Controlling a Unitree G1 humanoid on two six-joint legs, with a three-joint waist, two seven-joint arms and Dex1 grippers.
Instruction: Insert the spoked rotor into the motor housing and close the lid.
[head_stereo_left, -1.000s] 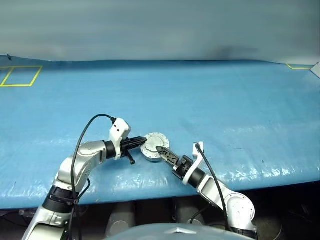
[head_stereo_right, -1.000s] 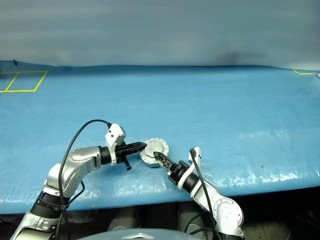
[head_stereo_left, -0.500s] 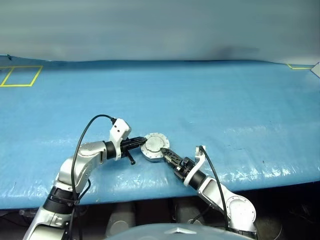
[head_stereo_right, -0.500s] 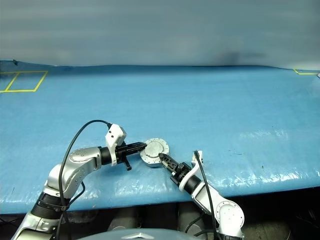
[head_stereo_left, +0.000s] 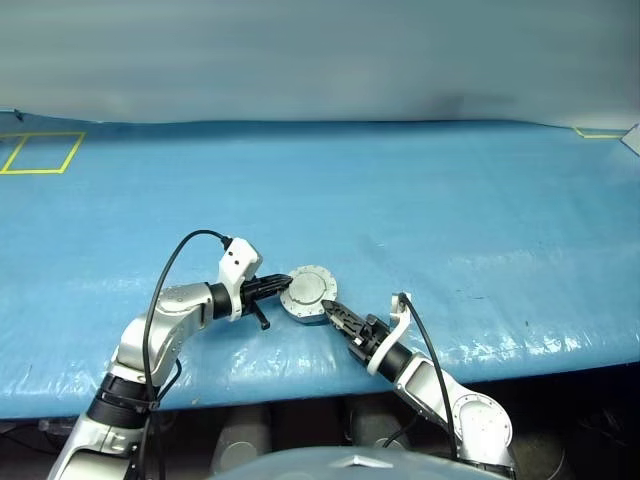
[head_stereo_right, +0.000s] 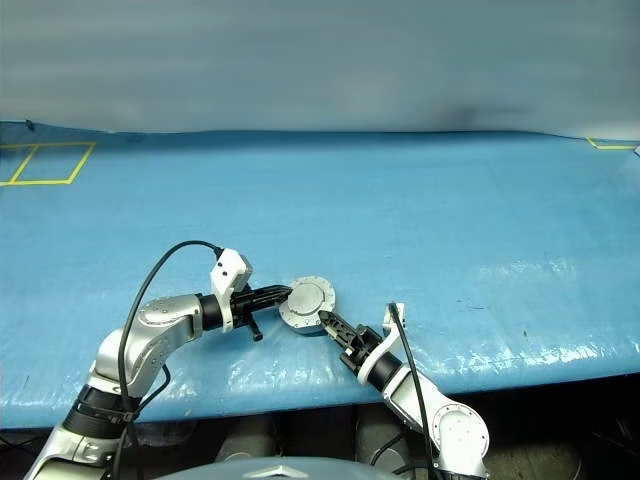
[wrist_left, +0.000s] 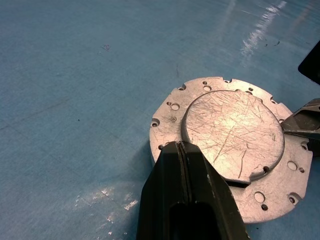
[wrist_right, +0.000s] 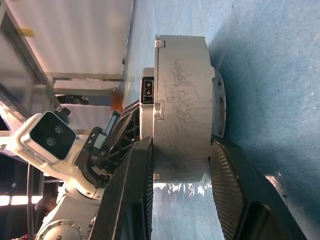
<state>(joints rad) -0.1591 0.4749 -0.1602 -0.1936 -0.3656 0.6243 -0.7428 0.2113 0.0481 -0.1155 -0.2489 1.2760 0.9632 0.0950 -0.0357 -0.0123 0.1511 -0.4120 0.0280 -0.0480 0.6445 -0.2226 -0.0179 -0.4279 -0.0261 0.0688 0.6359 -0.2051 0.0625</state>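
The motor housing (head_stereo_left: 309, 293) sits on the blue table (head_stereo_left: 450, 220) with the lid (wrist_left: 232, 132) down flat. At its nine o'clock the left gripper (head_stereo_left: 277, 284), fingers together, braces the rim. At five o'clock the right gripper (wrist_right: 180, 167) straddles lid and housing, perhaps pressing them shut.

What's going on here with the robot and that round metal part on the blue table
The robot is working on a motor housing on the blue table. Its lid looks closed, plain grey face up. The left gripper, fingers shut, rests at the lid's edge. The right gripper has one finger on either side of the housing's wall; whether they are pressing it yet is hard to tell.
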